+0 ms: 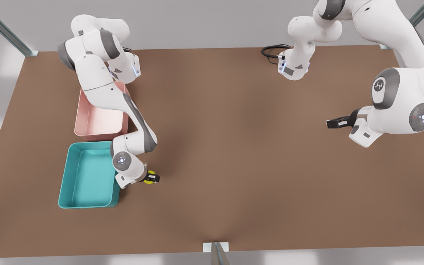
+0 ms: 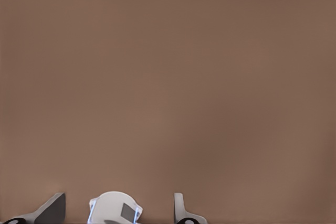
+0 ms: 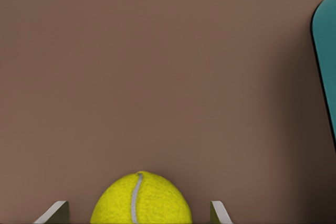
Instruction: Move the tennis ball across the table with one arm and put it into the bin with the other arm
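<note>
- The ball (image 3: 140, 200) is yellow-green and has a pale curved seam on it.
- It sits between the two fingertips (image 3: 54, 212) of the right gripper (image 3: 139, 212). A small gap shows on each side, so the fingers are not closed on it.
- The brown table (image 3: 157, 77) lies under it.
- A teal edge of the bin (image 3: 325, 61) shows well apart from the ball.

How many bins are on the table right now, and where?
2. The teal rectangular plastic bin sits near the front view's left edge, beside the right tool. The pale pink rectangular bin stands just behind it, partly hidden by that arm.
</note>
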`<action>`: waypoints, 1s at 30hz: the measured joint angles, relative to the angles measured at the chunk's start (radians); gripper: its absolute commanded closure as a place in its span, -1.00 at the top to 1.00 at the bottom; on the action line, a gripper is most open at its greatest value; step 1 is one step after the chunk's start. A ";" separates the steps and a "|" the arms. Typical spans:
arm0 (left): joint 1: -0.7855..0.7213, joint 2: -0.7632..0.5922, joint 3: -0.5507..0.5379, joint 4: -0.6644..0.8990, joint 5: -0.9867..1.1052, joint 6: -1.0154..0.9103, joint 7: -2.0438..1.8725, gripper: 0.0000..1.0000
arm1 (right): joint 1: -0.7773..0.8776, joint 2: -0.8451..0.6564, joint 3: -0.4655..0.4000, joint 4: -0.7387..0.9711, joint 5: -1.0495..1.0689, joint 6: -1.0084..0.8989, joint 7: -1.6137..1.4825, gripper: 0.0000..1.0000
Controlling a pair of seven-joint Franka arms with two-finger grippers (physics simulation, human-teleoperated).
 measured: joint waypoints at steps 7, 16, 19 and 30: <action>0.000 0.003 0.000 0.000 0.000 -0.007 -0.022 1.00 | 0.002 0.027 0.000 0.002 0.000 0.021 0.018 1.00; 0.000 0.009 0.000 0.000 0.000 -0.009 -0.040 1.00 | 0.004 0.045 0.000 0.004 0.000 0.035 0.033 0.59; 0.000 0.010 0.000 0.000 0.000 -0.009 -0.044 1.00 | 0.004 0.045 0.000 0.008 0.003 0.038 0.031 0.27; 0.000 0.014 0.000 0.000 0.000 -0.010 -0.056 1.00 | -0.066 -0.085 0.000 0.065 0.014 -0.044 -0.018 0.25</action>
